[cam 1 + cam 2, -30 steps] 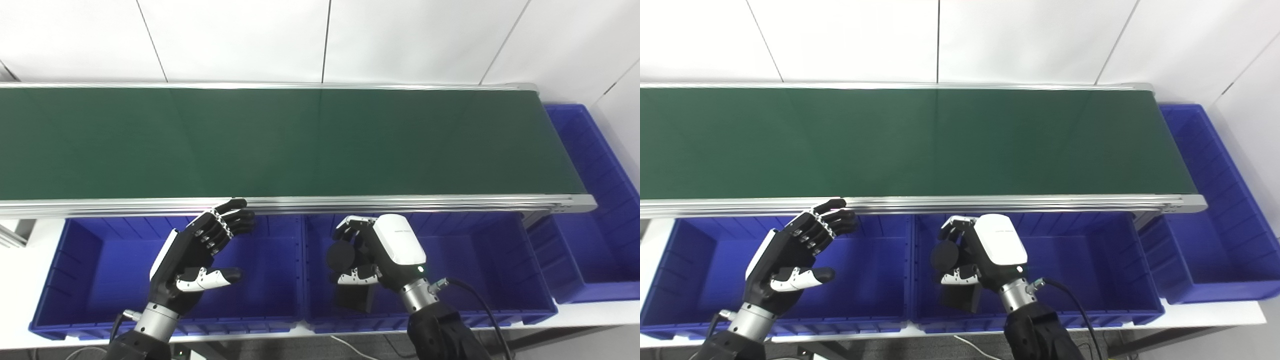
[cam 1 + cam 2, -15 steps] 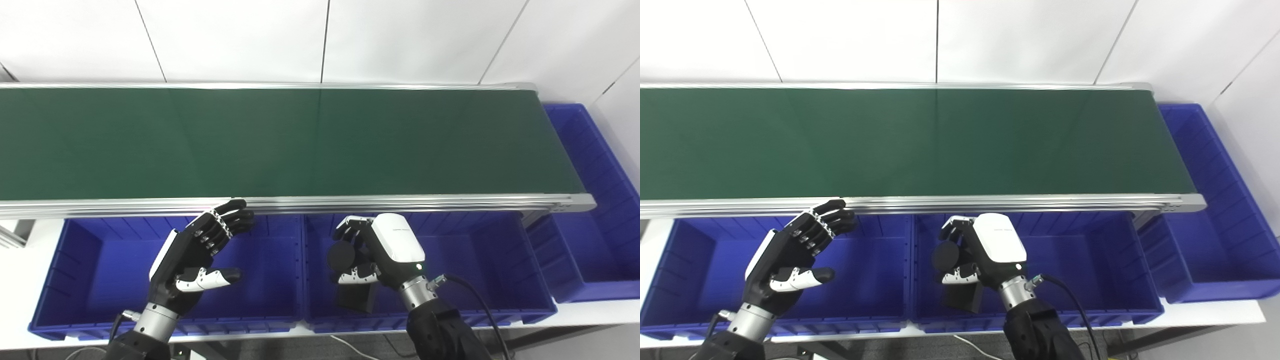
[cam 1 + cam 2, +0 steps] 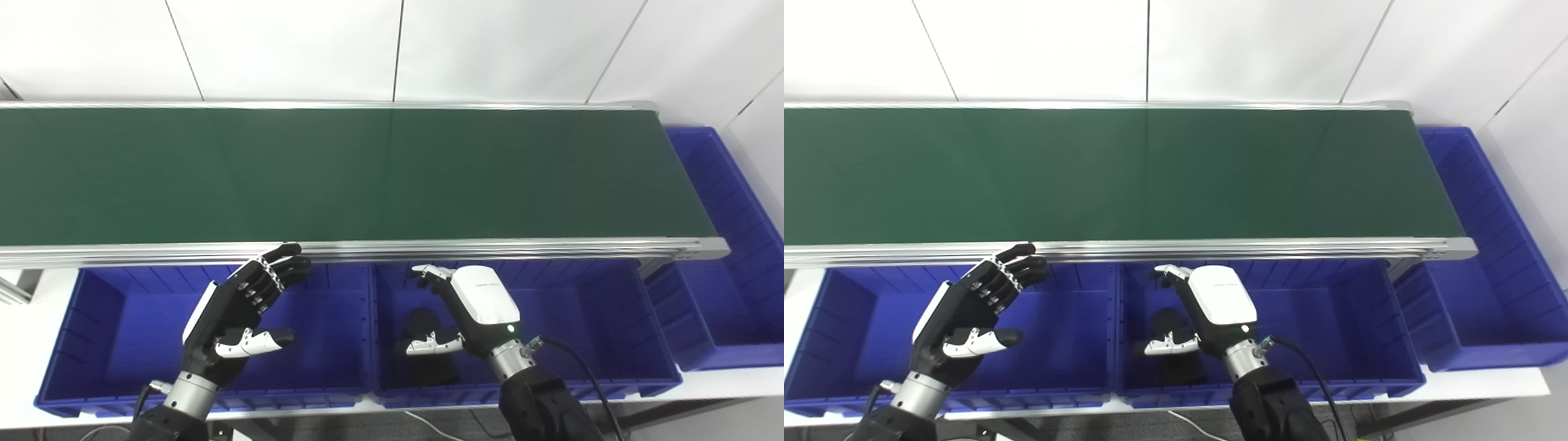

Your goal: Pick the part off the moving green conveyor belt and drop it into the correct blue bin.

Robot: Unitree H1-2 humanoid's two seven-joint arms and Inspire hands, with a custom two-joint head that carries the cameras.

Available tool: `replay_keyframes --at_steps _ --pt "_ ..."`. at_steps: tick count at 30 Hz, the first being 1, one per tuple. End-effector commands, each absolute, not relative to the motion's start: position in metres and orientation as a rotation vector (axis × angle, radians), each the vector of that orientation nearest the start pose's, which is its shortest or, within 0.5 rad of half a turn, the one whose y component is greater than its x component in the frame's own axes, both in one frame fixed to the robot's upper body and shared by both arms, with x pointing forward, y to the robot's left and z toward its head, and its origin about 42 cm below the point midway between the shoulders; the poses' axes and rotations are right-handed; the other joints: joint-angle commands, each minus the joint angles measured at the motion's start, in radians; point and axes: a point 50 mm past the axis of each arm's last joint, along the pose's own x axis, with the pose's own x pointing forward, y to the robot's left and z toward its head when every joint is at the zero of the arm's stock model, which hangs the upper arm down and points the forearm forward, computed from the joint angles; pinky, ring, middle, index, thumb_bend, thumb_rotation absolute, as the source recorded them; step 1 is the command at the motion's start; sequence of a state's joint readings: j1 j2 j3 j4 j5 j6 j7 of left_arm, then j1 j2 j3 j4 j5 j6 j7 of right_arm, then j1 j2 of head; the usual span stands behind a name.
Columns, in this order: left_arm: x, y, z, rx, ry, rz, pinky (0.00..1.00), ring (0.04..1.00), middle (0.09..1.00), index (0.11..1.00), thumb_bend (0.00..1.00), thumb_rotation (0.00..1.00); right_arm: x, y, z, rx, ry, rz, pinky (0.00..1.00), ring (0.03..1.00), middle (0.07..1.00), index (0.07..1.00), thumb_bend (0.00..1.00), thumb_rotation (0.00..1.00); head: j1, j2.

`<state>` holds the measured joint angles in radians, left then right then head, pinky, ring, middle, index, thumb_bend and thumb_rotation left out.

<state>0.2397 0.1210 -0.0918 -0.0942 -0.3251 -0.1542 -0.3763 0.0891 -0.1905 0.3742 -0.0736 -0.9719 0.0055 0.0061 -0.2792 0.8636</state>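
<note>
The round black part (image 3: 420, 321) lay inside our middle blue plastic bin (image 3: 588, 318), near its left wall, just below our right hand (image 3: 468, 306). That white-backed hand hovered over the bin with fingers spread wide and thumb apart, holding nothing. Our left hand (image 3: 242, 312) hung over the neighbouring left blue bin (image 3: 98, 318), fingers spread and empty, their tips near the rail of the long green conveyor belt (image 3: 343, 171). A third blue bin (image 3: 729, 257) stood beyond the belt's right end.
</note>
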Motion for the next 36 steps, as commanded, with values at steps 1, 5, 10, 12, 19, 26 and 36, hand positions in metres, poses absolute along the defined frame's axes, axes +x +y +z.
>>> replay_keyframes --at_steps 1,5,10,12,19,26,36 --pt "0.201 0.222 0.088 -0.21 -0.101 -0.393 0.78 0.725 0.733 0.766 0.99 0.25 0.239 -0.172 0.09 -1.117 -0.163 0.336 0.55 0.634 0.697 0.77 0.85 0.52 0.004 -0.004" --pt "0.202 0.222 0.088 -0.212 -0.101 -0.393 0.76 0.721 0.731 0.762 0.99 0.25 0.239 -0.172 0.091 -1.105 -0.169 0.332 0.57 0.652 0.71 0.778 0.86 0.56 0.006 -0.007" --pt "0.202 0.222 0.087 -0.206 -0.097 -0.391 0.78 0.725 0.729 0.762 0.99 0.25 0.238 -0.169 0.092 -1.078 -0.179 0.327 0.59 0.673 0.728 0.785 0.85 0.57 0.011 -0.015" --pt "0.202 0.221 0.087 -0.212 -0.095 -0.39 0.77 0.724 0.728 0.761 1.0 0.24 0.236 -0.167 0.094 -1.031 -0.179 0.318 0.6 0.673 0.726 0.784 0.84 0.58 0.016 -0.019" --pt "0.202 0.221 0.082 -0.211 -0.086 -0.389 0.77 0.722 0.729 0.765 1.0 0.24 0.229 -0.154 0.102 -0.667 -0.121 0.32 0.61 0.691 0.732 0.781 0.84 0.62 0.028 -0.04" --pt "0.201 0.22 0.077 -0.192 -0.075 -0.38 0.78 0.73 0.733 0.768 1.0 0.25 0.224 -0.148 0.105 -0.321 -0.069 0.333 0.65 0.722 0.76 0.797 0.76 0.67 0.052 -0.069" --pt "0.199 0.215 0.069 -0.185 -0.071 -0.379 0.8 0.765 0.767 0.797 1.0 0.26 0.219 -0.15 0.097 -0.164 -0.066 0.311 0.64 0.705 0.755 0.808 0.69 0.76 0.081 -0.124"
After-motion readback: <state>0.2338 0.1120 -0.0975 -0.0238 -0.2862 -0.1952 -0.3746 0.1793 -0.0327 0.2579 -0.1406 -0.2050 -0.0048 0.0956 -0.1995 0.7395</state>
